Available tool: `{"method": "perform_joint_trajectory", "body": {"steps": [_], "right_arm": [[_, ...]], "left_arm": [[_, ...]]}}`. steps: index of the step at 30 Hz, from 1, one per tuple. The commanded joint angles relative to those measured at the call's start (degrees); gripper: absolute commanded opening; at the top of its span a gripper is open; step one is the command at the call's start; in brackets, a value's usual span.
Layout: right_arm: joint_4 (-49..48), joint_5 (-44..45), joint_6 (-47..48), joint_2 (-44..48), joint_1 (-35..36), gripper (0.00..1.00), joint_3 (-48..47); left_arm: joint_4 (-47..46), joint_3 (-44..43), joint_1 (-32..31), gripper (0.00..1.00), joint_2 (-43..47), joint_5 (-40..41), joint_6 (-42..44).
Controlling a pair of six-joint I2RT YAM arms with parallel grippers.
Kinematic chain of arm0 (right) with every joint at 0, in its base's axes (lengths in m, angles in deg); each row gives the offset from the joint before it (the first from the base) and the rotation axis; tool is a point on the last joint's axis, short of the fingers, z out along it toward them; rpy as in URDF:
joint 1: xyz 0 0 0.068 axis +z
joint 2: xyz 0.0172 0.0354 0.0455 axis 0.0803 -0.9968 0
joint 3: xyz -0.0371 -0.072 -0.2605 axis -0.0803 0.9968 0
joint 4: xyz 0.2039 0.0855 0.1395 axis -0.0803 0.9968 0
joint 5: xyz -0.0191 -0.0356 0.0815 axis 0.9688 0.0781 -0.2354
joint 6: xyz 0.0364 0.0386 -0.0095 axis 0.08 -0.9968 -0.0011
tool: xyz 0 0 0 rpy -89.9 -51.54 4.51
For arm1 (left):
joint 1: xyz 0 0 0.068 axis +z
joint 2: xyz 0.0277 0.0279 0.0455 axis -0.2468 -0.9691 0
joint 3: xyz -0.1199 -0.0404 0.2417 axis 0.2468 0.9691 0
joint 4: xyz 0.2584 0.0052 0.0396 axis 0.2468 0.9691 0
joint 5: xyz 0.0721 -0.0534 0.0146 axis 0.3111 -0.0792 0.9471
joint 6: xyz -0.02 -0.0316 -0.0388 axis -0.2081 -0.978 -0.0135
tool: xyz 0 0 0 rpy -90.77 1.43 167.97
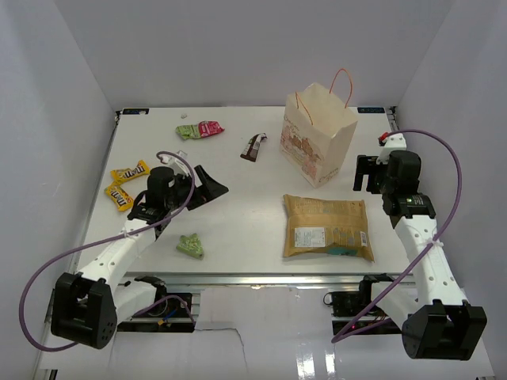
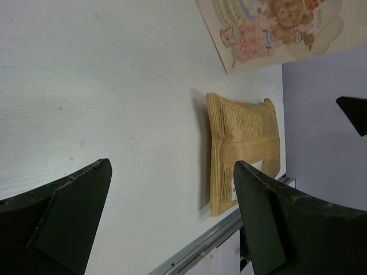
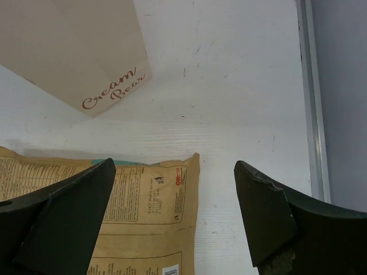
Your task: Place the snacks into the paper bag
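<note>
The cream paper bag (image 1: 321,134) stands upright at the back right, with orange-red cord handles. The flat tan chip bag (image 1: 327,228) lies in front of it. My left gripper (image 1: 207,186) is open and empty over the left middle of the table, pointing toward the chip bag (image 2: 243,149) and the paper bag (image 2: 269,28). My right gripper (image 1: 364,172) is open and empty just right of the paper bag (image 3: 74,51), above the chip bag's corner (image 3: 149,229). Two yellow M&M's packets (image 1: 130,171) (image 1: 119,196) lie far left. A pale green packet (image 1: 190,245) lies near the front.
A green and pink-red packet (image 1: 210,129) lies at the back left. A dark brown packet (image 1: 254,147) lies left of the paper bag. White walls enclose the table; a metal rail (image 3: 312,97) runs along its front edge.
</note>
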Motion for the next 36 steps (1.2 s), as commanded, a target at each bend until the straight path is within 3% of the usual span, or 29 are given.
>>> {"method": "perform_joint_trajectory", "body": {"steps": [1, 3, 7, 13, 29, 36], "right_arm": [[-0.8, -1.5, 1.2, -0.2, -0.1, 0.9, -3.5], [0.5, -5.8, 4.3, 0.0, -0.1, 0.9, -4.2], [7.0, -20.6, 22.2, 0.0, -0.1, 0.9, -5.0], [17.8, -32.1, 30.7, -2.3, -0.2, 0.9, -8.4], [17.3, -39.8, 26.5, -6.5, -1.5, 0.9, -8.0], [17.4, -39.7, 26.8, -5.5, -2.3, 0.9, -6.6]], "left_arm": [[-0.6, -2.7, -5.5, 0.98, -1.8, 3.6, -2.1], [0.7, -2.6, -7.6, 0.98, -2.6, 6.1, -5.0], [3.4, -1.8, -13.1, 0.98, -3.3, 11.1, -10.7], [3.8, -4.5, -19.9, 0.98, -8.7, 15.6, -16.6], [0.4, -21.3, -30.3, 0.98, -33.6, 10.9, -13.1], [-1.3, -28.4, -32.4, 0.9, -43.2, 6.1, -11.9]]}}
